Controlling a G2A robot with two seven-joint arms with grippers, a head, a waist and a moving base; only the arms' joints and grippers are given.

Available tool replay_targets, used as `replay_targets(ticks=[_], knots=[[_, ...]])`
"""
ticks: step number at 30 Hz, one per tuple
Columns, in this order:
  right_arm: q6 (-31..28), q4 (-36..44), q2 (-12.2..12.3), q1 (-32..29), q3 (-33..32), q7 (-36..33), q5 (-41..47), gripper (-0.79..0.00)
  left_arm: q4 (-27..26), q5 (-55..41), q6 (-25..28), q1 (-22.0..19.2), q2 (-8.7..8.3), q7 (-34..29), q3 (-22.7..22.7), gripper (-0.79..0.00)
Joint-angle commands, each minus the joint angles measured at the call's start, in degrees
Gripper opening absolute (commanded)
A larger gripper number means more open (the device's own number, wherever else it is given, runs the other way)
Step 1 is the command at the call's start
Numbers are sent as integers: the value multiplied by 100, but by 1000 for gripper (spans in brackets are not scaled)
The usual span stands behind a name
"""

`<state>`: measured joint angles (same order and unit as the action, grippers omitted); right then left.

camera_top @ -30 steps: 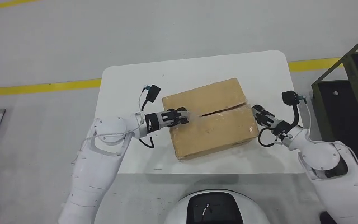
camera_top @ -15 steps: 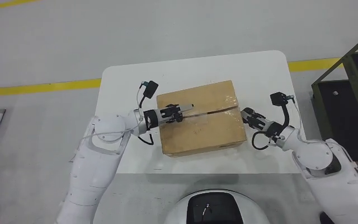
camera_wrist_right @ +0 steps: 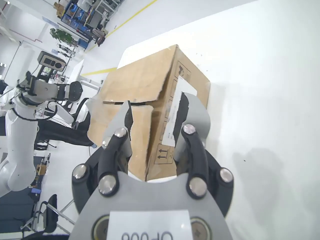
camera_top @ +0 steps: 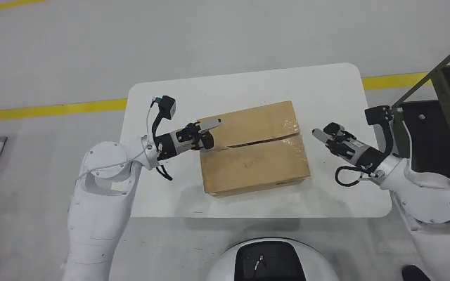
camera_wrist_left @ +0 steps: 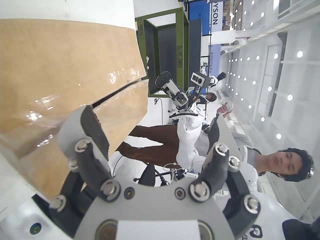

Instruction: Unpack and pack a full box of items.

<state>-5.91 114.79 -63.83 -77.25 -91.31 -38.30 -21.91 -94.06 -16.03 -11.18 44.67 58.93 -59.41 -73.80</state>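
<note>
A brown cardboard box point(camera_top: 253, 149) sits in the middle of the white table point(camera_top: 169, 193), its top flaps down with a dark slit and glossy tape along the seam. My left gripper point(camera_top: 209, 126) is open at the box's left end, level with the seam; one fingertip point(camera_wrist_left: 91, 123) lies close over the flap edge of the box point(camera_wrist_left: 62, 63). My right gripper point(camera_top: 322, 133) is open a short way off the box's right end, not touching. Between its fingers I see the end face of the box point(camera_wrist_right: 140, 83) with a white label point(camera_wrist_right: 175, 106).
A dark green metal rack point(camera_top: 422, 119) stands just past the table's right edge. The table has bare room in front of and behind the box. A yellow floor line point(camera_top: 63, 109) runs behind the table.
The box was slid left and turned squarer a second ago, then stayed put. My left gripper has drawn back from the seam to the left end. My right gripper has pulled away rightward.
</note>
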Motion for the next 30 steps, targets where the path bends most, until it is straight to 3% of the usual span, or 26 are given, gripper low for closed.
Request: replay_targets(ticks=[1, 6, 9, 13, 19, 23, 30], knots=[[-127, 151, 15, 75, 54, -161, -63, -283, -36, -50, -3, 125, -41, -70, -195, 0], [-414, 71, 36, 536, 485, -631, -302, -342, -138, -122, -10, 410, -126, -203, -561, 0], [-479, -192, 22, 930, 911, -905, -336, -317, -176, -52, -17, 573, -169, -228, -703, 0], [-213, -572, -39, 1384, 1342, -933, 71, -406, -197, 20, -32, 758, -209, -235, -785, 0], [196, -1076, -84, 2203, 1719, -1488, 378, -403, -269, 17, -15, 874, -236, -184, -785, 0], [457, -1314, -105, 2893, 2134, -2187, 33, -397, -289, 53, 15, 874, -251, -139, -775, 0], [483, -1966, -235, 3978, 2999, -2891, -163, -437, -269, 215, -99, 909, -287, 306, -934, 0]])
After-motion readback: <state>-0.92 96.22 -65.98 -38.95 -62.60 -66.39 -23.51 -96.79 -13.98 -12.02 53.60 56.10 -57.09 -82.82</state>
